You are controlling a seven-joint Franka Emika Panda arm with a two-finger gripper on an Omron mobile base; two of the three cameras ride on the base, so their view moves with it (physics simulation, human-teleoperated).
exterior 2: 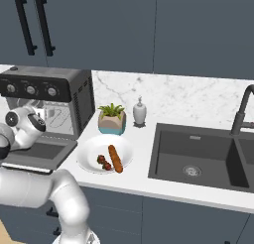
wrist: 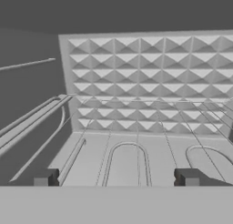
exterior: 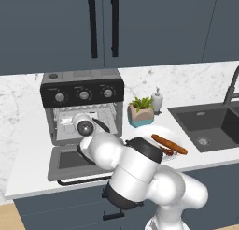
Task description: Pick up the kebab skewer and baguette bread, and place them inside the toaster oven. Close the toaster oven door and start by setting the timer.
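While the toaster oven door [exterior: 77, 161] hangs down flat at the desk's [exterior 2: 149, 181] front edge, the hand [wrist: 119, 177] sits inside the toaster oven [exterior: 83, 100], fingers spread wide, holding nothing. Baguette bread [exterior 2: 115, 158] and kebab skewer [exterior 2: 104, 162] lie on the white plate [exterior 2: 89, 158] beside the oven.

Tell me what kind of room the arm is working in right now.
A home-style kitchen, rendered rather than real. A grey toaster oven stands on a white marble counter, a dark sink with a black faucet is set into it, and dark blue cabinets hang above.
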